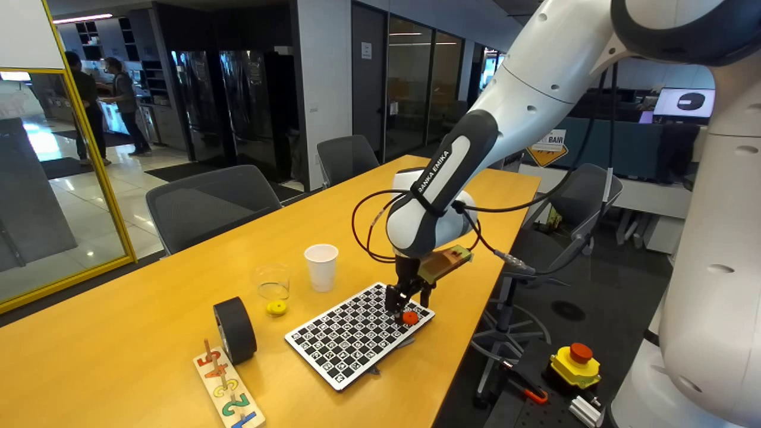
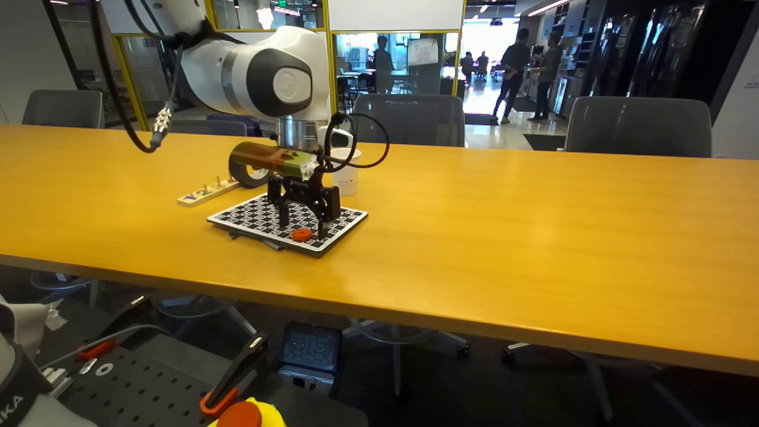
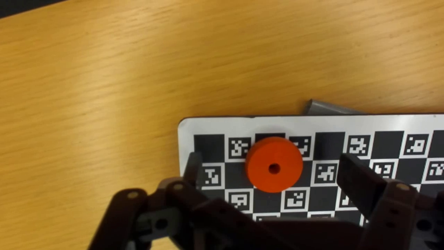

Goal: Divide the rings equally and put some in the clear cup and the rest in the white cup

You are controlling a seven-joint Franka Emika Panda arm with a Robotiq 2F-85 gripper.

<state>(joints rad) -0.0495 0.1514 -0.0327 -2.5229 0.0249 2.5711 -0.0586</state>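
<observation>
An orange-red ring (image 1: 410,318) lies flat near a corner of the checkered board; it also shows in an exterior view (image 2: 302,235) and the wrist view (image 3: 274,165). My gripper (image 3: 269,160) is open, pointing down, with one finger on each side of the ring and a gap to both. The gripper is low over the board in both exterior views (image 1: 411,304) (image 2: 303,228). The clear cup (image 1: 273,290) stands left of the white cup (image 1: 321,268). A yellow ring (image 1: 276,307) is at the clear cup's base, apparently inside. The white cup is partly hidden behind the gripper (image 2: 345,179).
The checkered board (image 1: 351,339) lies near the table edge, with a grey object (image 3: 329,108) sticking out beneath. A thick black roll (image 1: 236,330) stands on its side. A numbered wooden peg board (image 1: 229,389) lies beside it, with bare upright pegs.
</observation>
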